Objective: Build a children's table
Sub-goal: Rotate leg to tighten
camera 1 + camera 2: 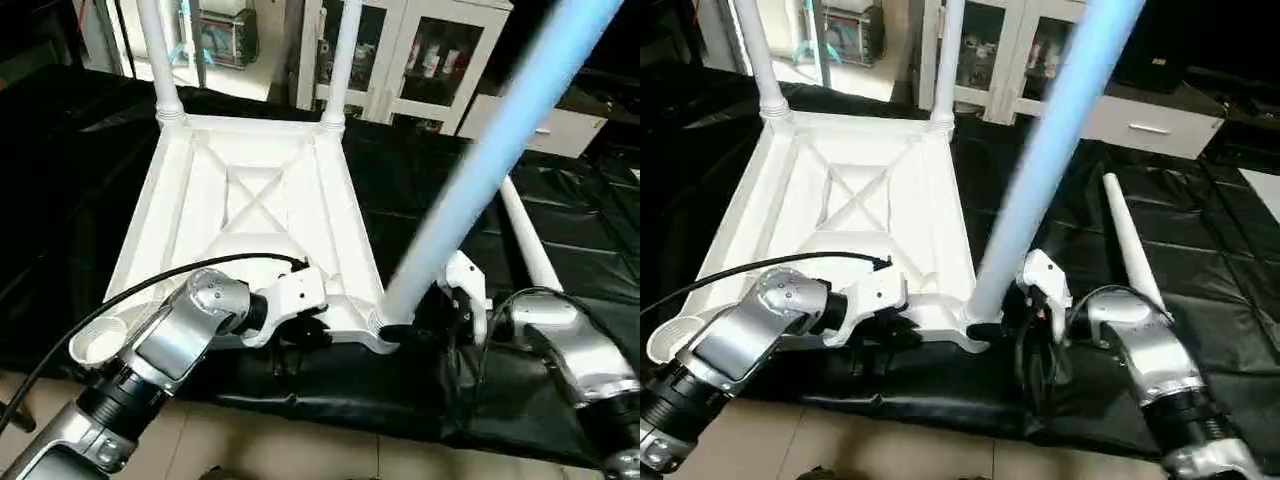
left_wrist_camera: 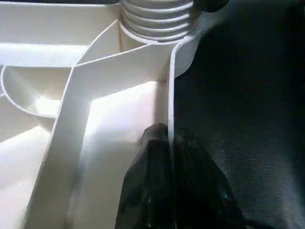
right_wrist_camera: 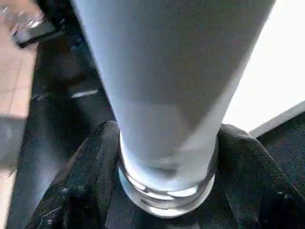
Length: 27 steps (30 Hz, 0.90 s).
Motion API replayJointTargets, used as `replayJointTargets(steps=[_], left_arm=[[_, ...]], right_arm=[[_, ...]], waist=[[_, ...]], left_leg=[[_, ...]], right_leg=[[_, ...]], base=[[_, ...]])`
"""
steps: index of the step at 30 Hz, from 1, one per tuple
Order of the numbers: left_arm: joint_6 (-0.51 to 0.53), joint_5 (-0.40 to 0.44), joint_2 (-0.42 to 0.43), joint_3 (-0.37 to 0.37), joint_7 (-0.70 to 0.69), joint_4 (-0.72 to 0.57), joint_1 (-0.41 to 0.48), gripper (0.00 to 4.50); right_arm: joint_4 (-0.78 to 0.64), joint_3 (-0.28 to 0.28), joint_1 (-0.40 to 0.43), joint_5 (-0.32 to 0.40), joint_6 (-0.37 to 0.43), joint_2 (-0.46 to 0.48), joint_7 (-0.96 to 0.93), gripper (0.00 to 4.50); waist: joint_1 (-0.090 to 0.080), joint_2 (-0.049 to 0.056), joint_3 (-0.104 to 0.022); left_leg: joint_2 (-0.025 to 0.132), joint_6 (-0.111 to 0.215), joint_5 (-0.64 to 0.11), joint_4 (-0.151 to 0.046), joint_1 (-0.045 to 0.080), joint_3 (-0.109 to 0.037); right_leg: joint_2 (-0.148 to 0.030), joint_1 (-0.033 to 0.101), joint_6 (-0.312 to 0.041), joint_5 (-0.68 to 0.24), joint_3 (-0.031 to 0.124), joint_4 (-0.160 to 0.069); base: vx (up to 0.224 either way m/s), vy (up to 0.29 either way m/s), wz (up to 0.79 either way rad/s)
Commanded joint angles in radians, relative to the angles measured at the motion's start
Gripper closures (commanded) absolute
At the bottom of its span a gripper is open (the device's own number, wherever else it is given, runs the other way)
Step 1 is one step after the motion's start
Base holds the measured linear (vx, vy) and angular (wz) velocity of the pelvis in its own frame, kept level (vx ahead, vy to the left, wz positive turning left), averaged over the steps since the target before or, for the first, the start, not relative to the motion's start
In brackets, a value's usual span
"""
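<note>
- Children's table top (image 1: 250, 200): white, upside down, X-ribbed; no legible writing.
- Left gripper (image 2: 169, 143) pinched on top's rim.
- Right gripper (image 3: 167, 191) clasping third leg (image 1: 480, 170) at corner socket.

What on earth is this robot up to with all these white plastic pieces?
It is building a children's table. The table top lies upside down on black sheeting, two legs already standing in its far corners. The left gripper pinches the near rim, while the right gripper clasps a third leg at the near right corner socket. A fourth leg lies alongside.
</note>
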Motion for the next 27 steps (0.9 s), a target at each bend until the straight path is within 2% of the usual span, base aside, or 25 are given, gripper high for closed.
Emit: replayJointTargets(steps=[1, 2, 4, 6, 7, 8, 9, 10, 11, 13, 14, 15, 16, 17, 19, 21, 24, 27], left_arm=[[0.011, -0.035, -0.056, 0.020, 0.020, -0.022, -0.031, 4.50], [0.021, -0.030, -0.073, 0.030, 0.048, -0.007, -0.038, 4.50], [0.033, -0.025, -0.095, 0.042, 0.084, 0.013, -0.048, 4.50], [0.067, -0.015, -0.155, 0.073, 0.176, 0.054, -0.073, 4.50], [0.096, -0.007, -0.193, 0.090, 0.233, 0.085, -0.094, 4.50], [0.103, -0.004, -0.204, 0.094, 0.251, 0.094, -0.100, 4.50], [0.140, 0.014, -0.247, 0.113, 0.326, 0.136, -0.126, 4.50], [0.150, 0.019, -0.258, 0.118, 0.346, 0.147, -0.133, 4.50], [0.159, 0.025, -0.272, 0.123, 0.370, 0.162, -0.141, 4.50], [0.155, 0.052, -0.334, 0.134, 0.466, 0.220, -0.176, 4.50], [0.149, 0.061, -0.361, 0.136, 0.499, 0.240, -0.190, 4.50], [0.145, 0.064, -0.373, 0.136, 0.511, 0.248, -0.197, 4.50], [0.142, 0.066, -0.382, 0.134, 0.517, 0.253, -0.202, 4.50], [0.138, 0.065, -0.390, 0.133, 0.519, 0.255, -0.207, 4.50], [0.142, 0.060, -0.397, 0.138, 0.525, 0.258, -0.211, 4.50], [0.142, 0.060, -0.396, 0.139, 0.524, 0.257, -0.211, 4.50], [0.143, 0.062, -0.379, 0.142, 0.517, 0.251, -0.202, 4.50], [0.139, 0.060, -0.364, 0.144, 0.506, 0.247, -0.194, 4.50]], right_arm=[[0.090, -0.029, -0.024, -0.059, 0.041, 0.028, -0.171, 1.81], [0.107, -0.039, -0.031, -0.065, 0.060, 0.046, -0.221, 1.81], [0.124, -0.053, -0.036, -0.064, 0.088, 0.071, -0.278, 1.81], [0.149, -0.083, -0.045, -0.065, 0.150, 0.136, -0.415, 1.81], [0.171, -0.100, -0.052, -0.073, 0.174, 0.185, -0.514, 1.81], [0.179, -0.105, -0.054, -0.076, 0.180, 0.200, -0.544, 1.81], [0.210, -0.123, -0.062, -0.093, 0.189, 0.256, -0.654, 1.81], [0.219, -0.127, -0.064, -0.097, 0.189, 0.269, -0.682, 1.81], [0.231, -0.131, -0.068, -0.103, 0.186, 0.286, -0.717, 1.81], [0.294, -0.133, -0.089, -0.131, 0.156, 0.364, -0.876, 1.81], [0.315, -0.133, -0.097, -0.133, 0.142, 0.400, -0.926, 1.81], [0.322, -0.135, -0.101, -0.135, 0.138, 0.419, -0.951, 1.81], [0.324, -0.134, -0.103, -0.138, 0.136, 0.432, -0.967, 1.81], [0.323, -0.131, -0.105, -0.146, 0.129, 0.446, -0.980, 1.82], [0.329, -0.142, -0.111, -0.148, 0.111, 0.462, -0.993, 1.82], [0.334, -0.150, -0.116, -0.146, 0.104, 0.466, -0.992, 1.82], [0.325, -0.167, -0.127, -0.136, 0.059, 0.462, -0.976, 1.82], [0.285, -0.167, -0.117, -0.118, 0.012, 0.447, -0.919, 1.82]], waist=[[-0.005, 0.004, -0.061], [-0.013, 0.003, -0.060], [-0.020, 0.001, -0.060], [-0.030, 0.000, -0.059], [-0.037, -0.002, -0.061], [-0.039, 0.001, -0.060], [-0.043, 0.001, -0.063], [-0.046, -0.001, -0.063], [-0.048, 0.003, -0.062], [-0.055, 0.005, -0.064], [-0.058, 0.003, -0.065], [-0.058, 0.004, -0.067], [-0.058, 0.002, -0.067], [-0.056, 0.004, -0.068], [-0.054, 0.003, -0.069], [-0.054, 0.005, -0.069], [-0.054, 0.005, -0.068], [-0.052, 0.005, -0.068]], left_leg=[[0.006, 0.014, -0.227, -0.074, -0.003, 0.003], [0.004, 0.005, -0.242, -0.075, -0.005, 0.000], [0.001, 0.000, -0.246, -0.074, -0.008, -0.002], [-0.004, -0.004, -0.254, -0.070, -0.004, -0.002], [-0.006, -0.006, -0.253, -0.067, -0.008, -0.003], [-0.007, -0.011, -0.253, -0.068, -0.009, -0.005], [-0.007, -0.014, -0.259, -0.067, -0.009, -0.009], [-0.006, -0.015, -0.259, -0.068, -0.010, -0.009], [-0.008, -0.015, -0.267, -0.066, -0.006, -0.009], [-0.009, -0.013, -0.275, -0.067, -0.007, -0.010], [-0.010, -0.014, -0.276, -0.067, -0.007, -0.010], [-0.009, -0.012, -0.281, -0.068, -0.003, -0.011], [-0.008, -0.009, -0.281, -0.069, -0.005, -0.011], [-0.007, -0.003, -0.271, -0.071, -0.005, -0.011], [-0.004, 0.004, -0.256, -0.074, -0.008, -0.009], [-0.004, 0.008, -0.252, -0.075, -0.007, -0.007], [-0.005, 0.014, -0.255, -0.075, -0.007, -0.004], [-0.005, 0.017, -0.261, -0.074, -0.006, -0.004]], right_leg=[[-0.044, 0.063, -0.123, -0.389, 0.040, -0.077], [-0.044, 0.064, -0.105, -0.433, 0.037, -0.082], [-0.044, 0.066, -0.082, -0.473, 0.034, -0.086], [-0.043, 0.057, -0.056, -0.528, 0.032, -0.098], [-0.044, 0.059, -0.041, -0.554, 0.029, -0.100], [-0.043, 0.059, -0.035, -0.565, 0.027, -0.101], [-0.045, 0.060, -0.021, -0.579, 0.022, -0.104], [-0.045, 0.059, -0.018, -0.575, 0.023, -0.104], [-0.045, 0.053, -0.014, -0.575, 0.020, -0.108], [-0.044, 0.051, -0.017, -0.553, 0.019, -0.108], [-0.043, 0.051, -0.016, -0.550, 0.020, -0.108], [-0.043, 0.050, -0.016, -0.540, 0.019, -0.106], [-0.043, 0.052, -0.017, -0.528, 0.020, -0.106], [-0.043, 0.053, -0.025, -0.491, 0.023, -0.102], [-0.041, 0.056, -0.048, -0.419, 0.028, -0.092], [-0.041, 0.057, -0.063, -0.387, 0.031, -0.088], [-0.042, 0.058, -0.075, -0.378, 0.032, -0.087], [-0.043, 0.059, -0.067, -0.403, 0.032, -0.091]], base=[[0.000, 0.000, 0.00], [0.000, 0.000, 0.00], [0.000, 0.000, 0.00], [0.000, 0.000, 0.00], [0.000, 0.000, 0.00], [0.000, 0.000, 0.00], [0.000, 0.000, 0.00], [0.000, 0.000, 0.00], [0.000, 0.000, 0.00], [0.000, 0.000, 0.00], [0.000, 0.000, 0.00], [0.000, 0.000, 0.00], [0.000, 0.000, 0.00], [0.000, 0.000, 0.00], [0.000, 0.000, 0.00], [0.000, 0.000, 0.00], [0.000, 0.000, 0.00], [0.000, 0.000, 0.00]])
